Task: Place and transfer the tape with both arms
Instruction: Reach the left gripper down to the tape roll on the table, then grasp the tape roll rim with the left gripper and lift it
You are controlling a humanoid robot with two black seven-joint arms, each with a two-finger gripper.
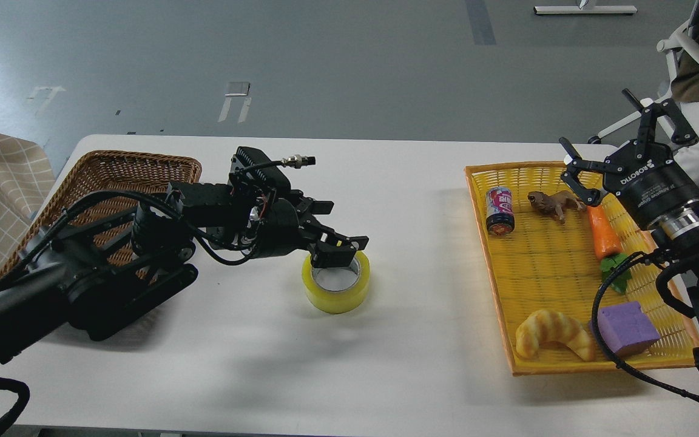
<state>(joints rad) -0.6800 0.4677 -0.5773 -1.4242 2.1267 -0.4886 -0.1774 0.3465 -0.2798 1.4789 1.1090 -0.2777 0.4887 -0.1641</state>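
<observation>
The tape [334, 296], a yellow translucent roll with a pale core, lies flat on the white table [386, 364] near the middle. My left gripper [341, 229] reaches in low from the left. Its fingers are spread and its lower fingertips [338, 249] sit over the roll's far rim, hiding part of the hole. I cannot tell whether they touch the roll. My right gripper [611, 141] is open and empty, raised above the far right corner of the yellow tray [537, 267], far from the tape.
A brown wicker basket [137, 167] stands at the left, partly behind my left arm. The yellow tray holds a can [499, 209], a toy animal [553, 202], a carrot [604, 233], a croissant [553, 340] and a purple block [625, 328]. A chair stands off the table's far right.
</observation>
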